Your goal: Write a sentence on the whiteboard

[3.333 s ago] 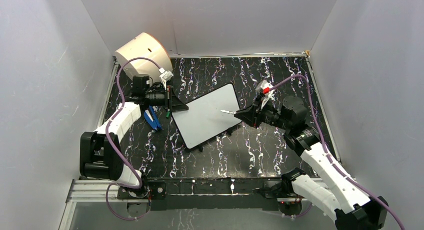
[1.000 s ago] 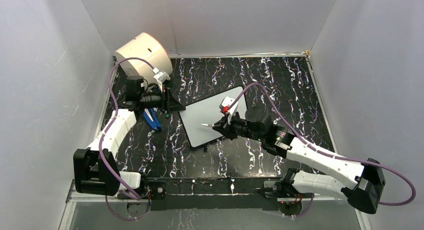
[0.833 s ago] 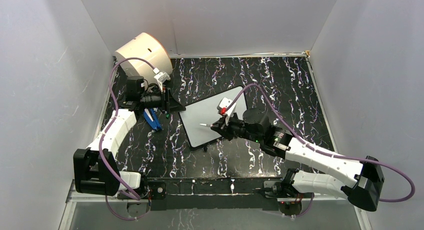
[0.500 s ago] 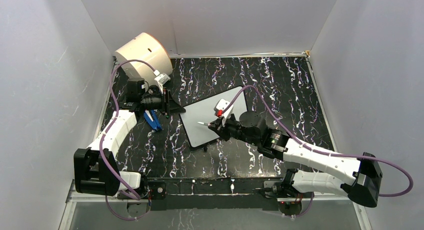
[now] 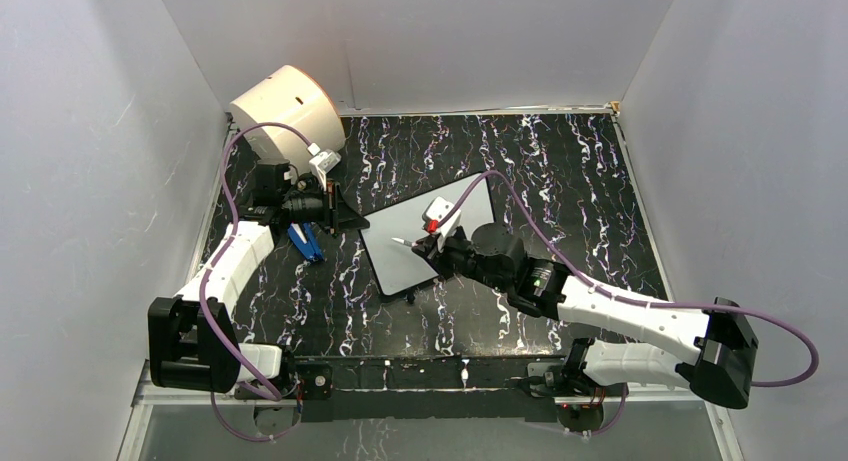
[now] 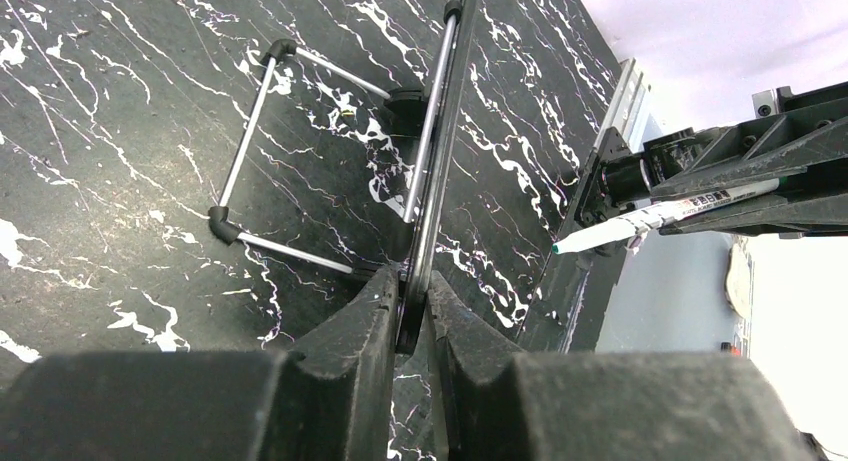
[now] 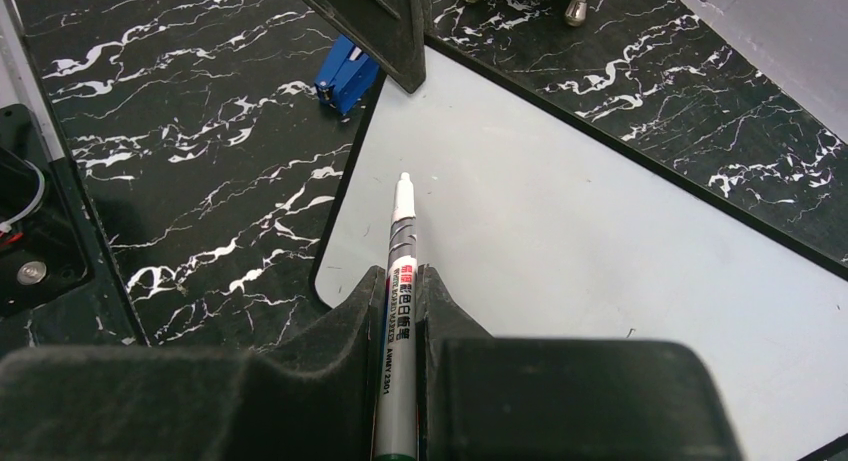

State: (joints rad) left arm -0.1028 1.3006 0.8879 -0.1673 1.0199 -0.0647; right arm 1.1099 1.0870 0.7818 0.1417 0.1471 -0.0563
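Note:
The whiteboard (image 5: pixel 425 231), white with a thin black frame, lies tilted on the black marbled table. My left gripper (image 5: pixel 345 217) is shut on its left corner; in the left wrist view the fingers (image 6: pixel 375 311) pinch the board's edge (image 6: pixel 440 131), seen edge-on. My right gripper (image 5: pixel 428 249) is shut on a white marker (image 5: pixel 408 244), uncapped, tip pointing left over the board's left part. In the right wrist view the marker (image 7: pixel 400 251) sits between the jaws, its tip close above the whiteboard (image 7: pixel 600 211). The sentence is out of view; the board's visible face is plain white.
A cream cylindrical drum (image 5: pixel 285 106) stands at the back left corner. A blue object (image 5: pixel 305 241) lies on the table (image 5: pixel 560 171) just left of the board, also seen as the blue object (image 7: pixel 345 76) from the right wrist. Grey walls enclose three sides.
The right arm has carried the marker leftward across the board toward its left corner. The left jaws have stayed shut on the board's corner. The board sits shifted and turned from where it lay earliest.

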